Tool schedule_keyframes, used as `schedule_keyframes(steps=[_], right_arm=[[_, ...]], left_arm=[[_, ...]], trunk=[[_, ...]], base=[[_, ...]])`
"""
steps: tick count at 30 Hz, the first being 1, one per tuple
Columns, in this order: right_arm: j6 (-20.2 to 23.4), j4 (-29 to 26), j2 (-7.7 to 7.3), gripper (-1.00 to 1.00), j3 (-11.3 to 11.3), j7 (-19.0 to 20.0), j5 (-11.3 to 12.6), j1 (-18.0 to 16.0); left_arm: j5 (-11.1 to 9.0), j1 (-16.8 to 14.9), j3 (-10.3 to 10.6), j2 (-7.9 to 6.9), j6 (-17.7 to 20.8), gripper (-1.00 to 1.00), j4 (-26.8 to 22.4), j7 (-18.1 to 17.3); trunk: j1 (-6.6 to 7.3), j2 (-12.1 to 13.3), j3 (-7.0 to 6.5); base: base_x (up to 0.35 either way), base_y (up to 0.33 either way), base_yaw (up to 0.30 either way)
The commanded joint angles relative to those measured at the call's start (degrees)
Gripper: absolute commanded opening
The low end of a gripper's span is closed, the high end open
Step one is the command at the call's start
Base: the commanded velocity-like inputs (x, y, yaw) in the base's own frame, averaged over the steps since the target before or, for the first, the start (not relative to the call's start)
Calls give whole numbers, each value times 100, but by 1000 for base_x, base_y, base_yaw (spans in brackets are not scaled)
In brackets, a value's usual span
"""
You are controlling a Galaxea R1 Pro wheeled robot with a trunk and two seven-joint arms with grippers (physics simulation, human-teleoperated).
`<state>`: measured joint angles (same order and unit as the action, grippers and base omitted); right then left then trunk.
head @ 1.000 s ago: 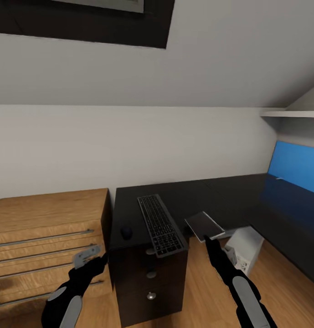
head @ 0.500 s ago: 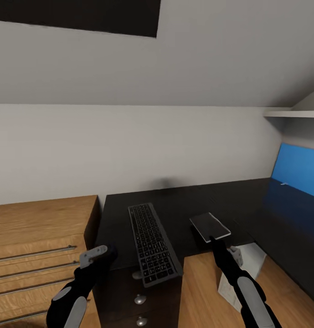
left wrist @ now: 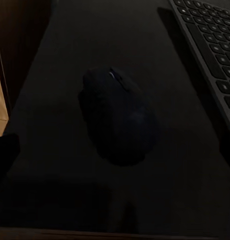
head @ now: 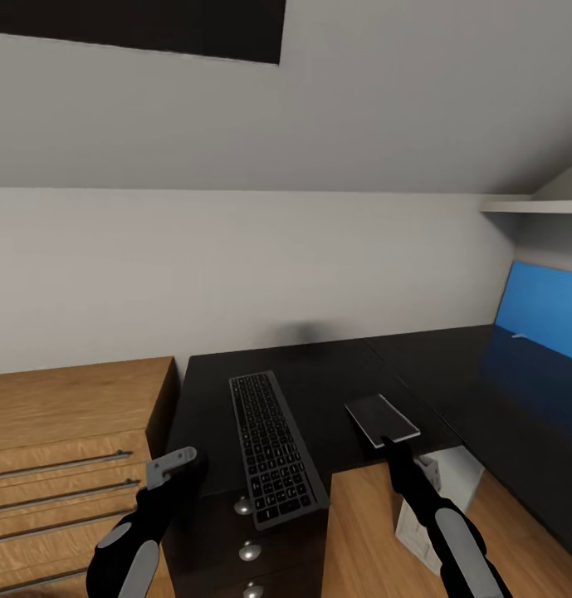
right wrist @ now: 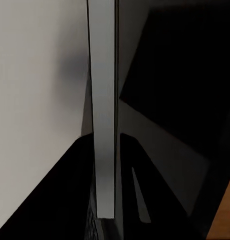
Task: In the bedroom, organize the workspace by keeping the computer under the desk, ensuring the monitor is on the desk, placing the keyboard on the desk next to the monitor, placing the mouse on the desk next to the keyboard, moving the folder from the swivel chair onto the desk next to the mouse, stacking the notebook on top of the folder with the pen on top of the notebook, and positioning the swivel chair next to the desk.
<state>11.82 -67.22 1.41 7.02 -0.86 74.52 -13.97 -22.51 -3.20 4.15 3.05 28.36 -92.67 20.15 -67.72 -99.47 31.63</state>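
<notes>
Since half a second ago, almost nothing has moved: my right gripper [head: 391, 443] still pinches the thin dark grey notebook [head: 382, 418] at centre right, above the long black desk [head: 335, 378]. I judge this the notebook step, but no folder shows, so I must find it first. I count one slim dark keyboard [head: 273, 446] at lower centre and one small black rounded mouse [left wrist: 120, 121] beneath my left gripper [head: 171, 468], whose finger spread I cannot tell.

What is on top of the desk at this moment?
On the desk lie the keyboard and the mouse, beside each other but apart. The right hand holds the notebook over the desk's edge; whether it rests on the surface cannot be told.
</notes>
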Motion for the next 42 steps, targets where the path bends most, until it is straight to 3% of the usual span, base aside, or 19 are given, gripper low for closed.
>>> schedule_keyframes(steps=[1,14,42], right_arm=[[80,46,-4,-100,9,-11,52,-1],[285,53,-68,-100,19,-2,190,-1],[286,51,-70,-100,19,-2,187,-1]], left_arm=[[-60,-5,7,2,14,100,-7,56],[-60,-5,7,11,12,100,-10,59],[-60,-5,23,2,21,100,-7,59]], trunk=[[-22,-44,26],[-308,-566,259],[-308,-566,259]], base=[[1,-1,0],[0,0,0],[0,0,0]])
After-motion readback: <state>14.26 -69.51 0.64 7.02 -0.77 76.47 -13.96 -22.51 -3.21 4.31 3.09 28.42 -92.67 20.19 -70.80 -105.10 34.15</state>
